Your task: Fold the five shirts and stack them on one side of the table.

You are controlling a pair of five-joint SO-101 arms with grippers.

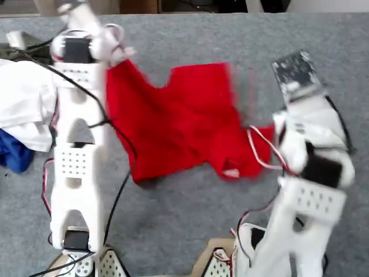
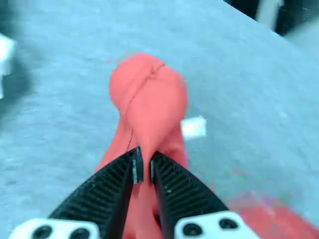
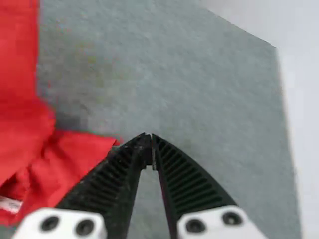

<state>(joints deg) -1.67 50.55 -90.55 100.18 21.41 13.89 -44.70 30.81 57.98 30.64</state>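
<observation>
The red shirt (image 2: 147,99) is pinched in the left gripper (image 2: 143,167); the right gripper (image 3: 148,149) is closed on nothing
Lay the cloth down and open the left fingers (image 2: 112,186) to let it go; keep the right pair shut for now

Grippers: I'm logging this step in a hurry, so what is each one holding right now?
Left gripper: closed, pinching a bunch of the red shirt.
Right gripper: closed, holding nothing, over the grey table beside the shirt.
</observation>
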